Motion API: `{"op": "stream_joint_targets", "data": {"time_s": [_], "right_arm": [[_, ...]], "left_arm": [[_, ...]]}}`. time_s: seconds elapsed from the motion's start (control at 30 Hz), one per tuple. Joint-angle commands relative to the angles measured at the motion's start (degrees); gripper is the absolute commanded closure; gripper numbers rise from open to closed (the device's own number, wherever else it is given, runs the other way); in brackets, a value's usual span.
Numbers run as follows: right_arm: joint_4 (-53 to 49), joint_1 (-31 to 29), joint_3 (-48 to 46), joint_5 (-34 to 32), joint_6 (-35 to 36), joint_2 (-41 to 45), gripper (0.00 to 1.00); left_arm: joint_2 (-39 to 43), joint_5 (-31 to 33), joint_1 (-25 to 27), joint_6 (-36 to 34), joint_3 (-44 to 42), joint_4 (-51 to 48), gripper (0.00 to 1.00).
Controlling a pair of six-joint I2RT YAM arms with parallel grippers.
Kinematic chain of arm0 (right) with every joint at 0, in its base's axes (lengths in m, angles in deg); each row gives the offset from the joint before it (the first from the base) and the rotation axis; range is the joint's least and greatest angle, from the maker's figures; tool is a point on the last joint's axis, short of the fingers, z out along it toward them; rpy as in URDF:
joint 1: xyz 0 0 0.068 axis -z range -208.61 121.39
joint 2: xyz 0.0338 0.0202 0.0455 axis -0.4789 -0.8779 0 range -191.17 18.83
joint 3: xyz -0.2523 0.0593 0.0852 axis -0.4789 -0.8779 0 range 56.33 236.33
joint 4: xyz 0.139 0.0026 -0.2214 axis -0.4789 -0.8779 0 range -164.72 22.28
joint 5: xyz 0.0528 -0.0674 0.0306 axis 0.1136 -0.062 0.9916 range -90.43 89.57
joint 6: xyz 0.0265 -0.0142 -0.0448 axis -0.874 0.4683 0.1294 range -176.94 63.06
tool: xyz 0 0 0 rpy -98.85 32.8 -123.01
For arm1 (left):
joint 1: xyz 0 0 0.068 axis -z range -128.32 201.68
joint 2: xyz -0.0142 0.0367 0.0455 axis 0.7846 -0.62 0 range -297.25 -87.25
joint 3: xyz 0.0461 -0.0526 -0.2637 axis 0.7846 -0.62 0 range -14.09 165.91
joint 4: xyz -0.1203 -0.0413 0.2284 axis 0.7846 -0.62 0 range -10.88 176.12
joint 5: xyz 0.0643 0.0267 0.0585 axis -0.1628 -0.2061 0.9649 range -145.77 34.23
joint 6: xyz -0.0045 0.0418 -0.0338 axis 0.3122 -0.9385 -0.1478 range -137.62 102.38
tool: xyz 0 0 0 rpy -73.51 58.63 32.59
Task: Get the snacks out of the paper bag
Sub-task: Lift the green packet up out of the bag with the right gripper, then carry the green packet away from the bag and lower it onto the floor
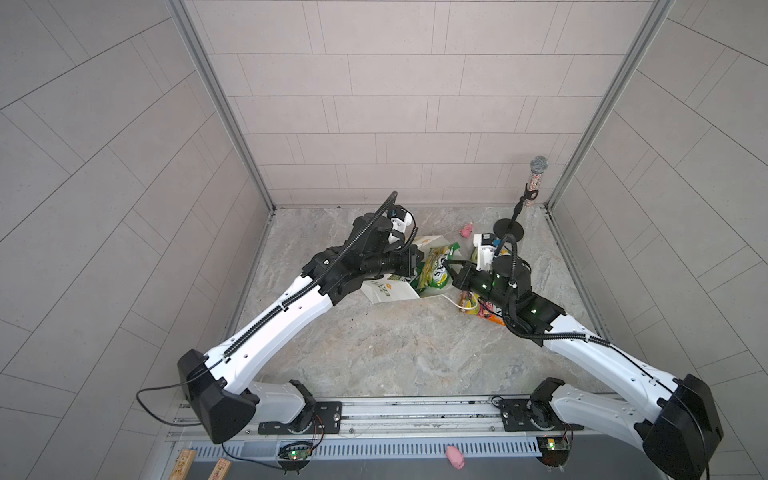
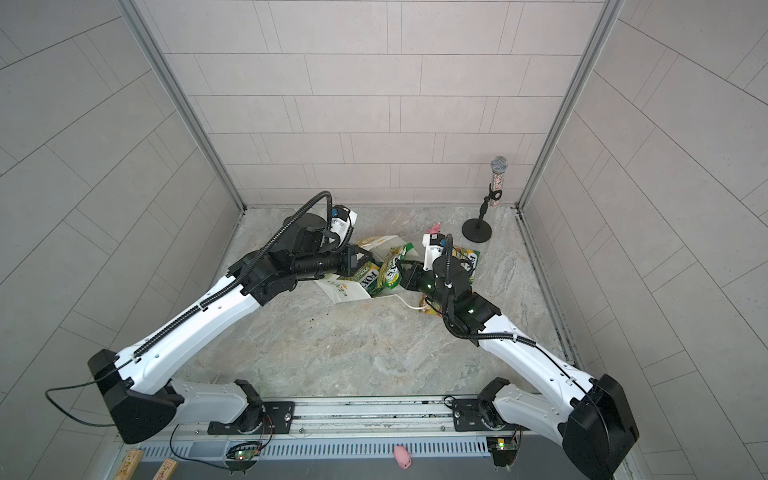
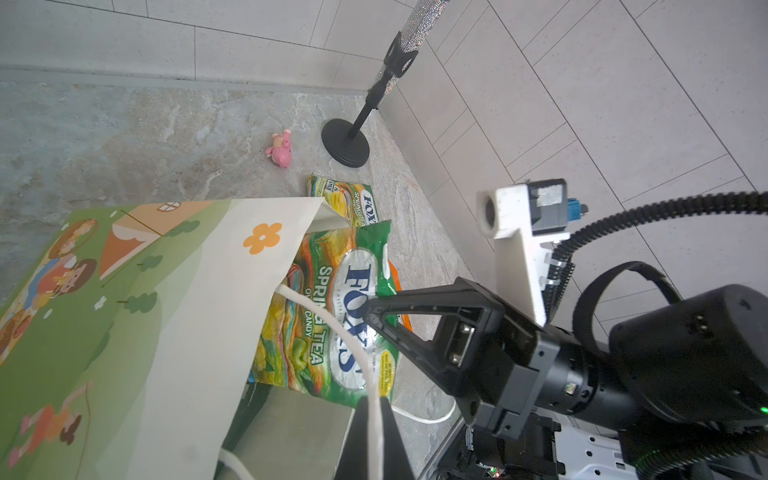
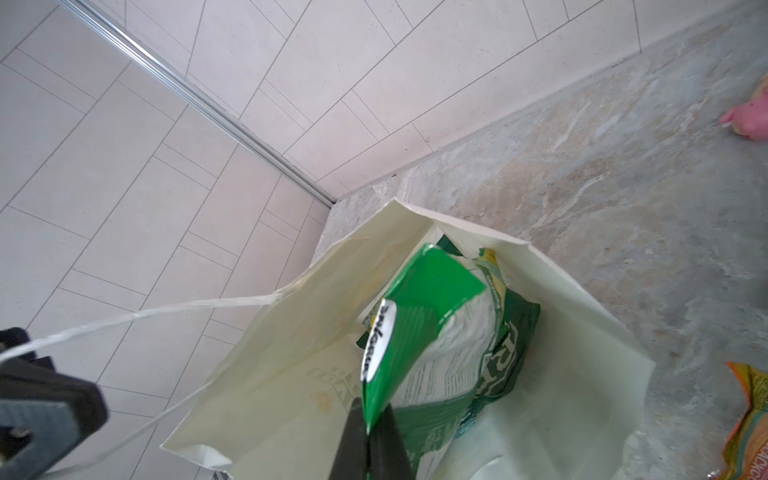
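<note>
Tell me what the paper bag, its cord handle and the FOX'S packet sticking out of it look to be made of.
The paper bag looks like stiff, matte printed paper: it holds sharp folds. Its cord handle seems to be twisted white paper or fibre cord; strands show in the right wrist view. The FOX'S packet looks like thin glossy plastic film: it glints and crinkles.

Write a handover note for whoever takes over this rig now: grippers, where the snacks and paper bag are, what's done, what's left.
Left gripper: shut on the cord handle of the paper bag, mouth held open.
Right gripper: shut on a yellow-green FOX'S packet, partly out of the mouth.
Done: another FOX'S packet and a red-orange packet lie on the table.
Remaining: finish this pull; a dark green packet sits inside.
</note>
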Motion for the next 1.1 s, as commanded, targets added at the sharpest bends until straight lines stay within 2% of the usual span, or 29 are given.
{"op": "stream_joint_targets", "data": {"time_s": [0.0,0.4,0.53,0.7,0.83,1.07], "right_arm": [[0.3,0.9,3.3,1.8,-0.2,3.9,1.00],[-11.3,3.6,10.1,0.4,4.2,13.3,1.00],[-18.0,5.0,12.7,-4.1,7.8,16.3,1.00],[-27.6,7.7,15.5,-12.2,12.5,18.8,1.00],[-32.7,13.6,15.7,-13.8,15.5,18.3,1.00],[-33.2,30.2,13.0,-6.3,16.4,13.9,1.00]], "left_arm": [[0.2,0.7,0.2,-0.6,-0.6,-0.2,1.00],[1.0,4.7,0.2,-1.3,-0.8,-1.5,1.00],[1.6,7.4,0.1,-1.8,-0.6,-2.6,1.00],[1.8,7.6,0.1,-2.1,-0.3,-2.8,1.00],[1.6,6.7,0.1,-2.0,-0.2,-2.4,1.00],[1.6,6.1,0.1,-2.0,-0.3,-2.1,1.00]]}}
